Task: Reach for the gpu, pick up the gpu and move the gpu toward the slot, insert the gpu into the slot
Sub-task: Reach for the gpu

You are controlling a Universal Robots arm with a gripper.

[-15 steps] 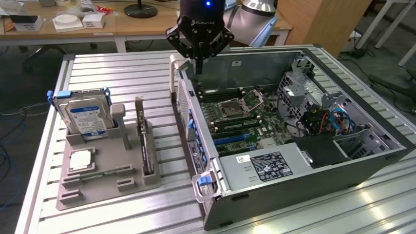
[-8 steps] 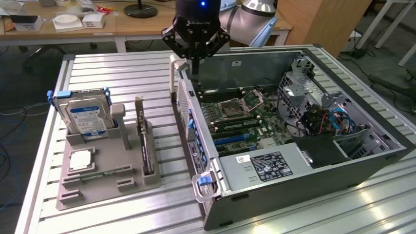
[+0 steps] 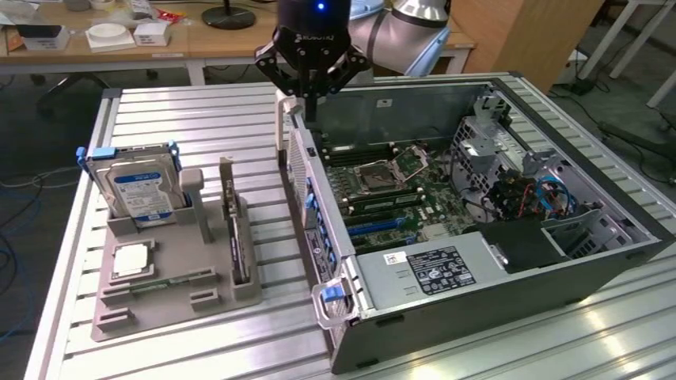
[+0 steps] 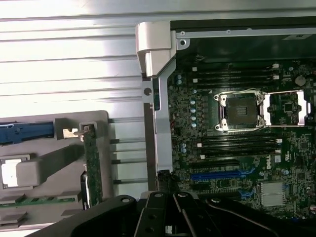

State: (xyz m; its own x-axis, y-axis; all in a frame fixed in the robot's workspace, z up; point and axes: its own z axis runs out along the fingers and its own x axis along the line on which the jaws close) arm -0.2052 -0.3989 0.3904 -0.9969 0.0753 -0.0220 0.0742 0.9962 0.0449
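The gpu [image 3: 234, 237], a thin dark card with a silver bracket end, stands on edge in the grey fixture [image 3: 174, 297] at the exterior view's left; in the wrist view the gpu [image 4: 92, 168] shows as a green strip. My gripper [image 3: 309, 99] hangs shut and holding nothing above the rear wall of the open computer case [image 3: 476, 277], well apart from the card. Its dark fingers [image 4: 163, 210] close together in the wrist view. The slot [image 3: 378, 226], a blue connector strip on the green motherboard, lies inside the case; the slot [image 4: 222, 174] sits below the memory strips and has no card in it.
The fixture also carries a blue-labelled hard drive [image 3: 142, 190] and a square silver processor chip [image 3: 131, 260]. A processor socket [image 3: 382, 172] and a silver-grey power supply [image 3: 449, 269] sit inside the case. Slatted aluminium tabletop [image 3: 190, 127] lies between fixture and case.
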